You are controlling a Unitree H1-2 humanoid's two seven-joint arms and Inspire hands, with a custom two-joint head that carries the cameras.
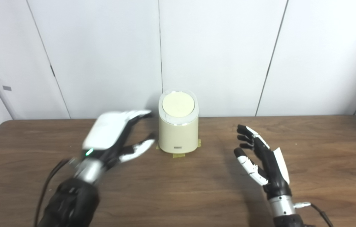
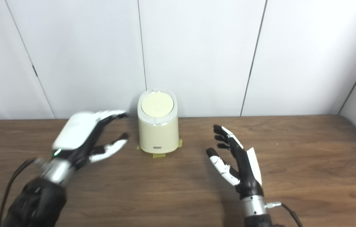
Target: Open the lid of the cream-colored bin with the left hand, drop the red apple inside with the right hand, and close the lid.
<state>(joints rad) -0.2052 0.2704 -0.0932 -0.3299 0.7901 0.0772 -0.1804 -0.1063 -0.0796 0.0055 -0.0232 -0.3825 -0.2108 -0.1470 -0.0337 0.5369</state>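
Reaching hand: the left hand (image 1: 113,138) is seen blurred beside the bin, fingers spread and holding nothing, palm turned toward the bin's left wall; its fingertips (image 1: 144,114) are near the lid's height but no contact can be made out.
Left arm pose: the forearm is raised off the table and angled in from the lower left toward the bin, with the thumb held low and the other fingers higher, as if set for the lid edge.
Waiting hand: the right hand (image 2: 239,160) is held upright near the table surface, well apart from the bin on its right side, fingers loosely apart, palm facing left, grasping nothing.
Bin: the cream-colored bin (image 1: 178,135) is stood at the back middle of the wooden table (image 1: 323,164), fixed with bits of yellowish tape (image 1: 179,155) at its foot.
Lid: the round lid (image 1: 178,105) is seen lying flat and closed within the pale rim.
Apple: no red apple is found in either view; it is not on the visible table and not in the right hand, so its place cannot be told.
Progress: judged from a closed lid and two empty hands, either nothing is yet done or everything already is; the pictures do not settle which.
Left to do: if at the start, lid opening, apple drop and closing all remain.
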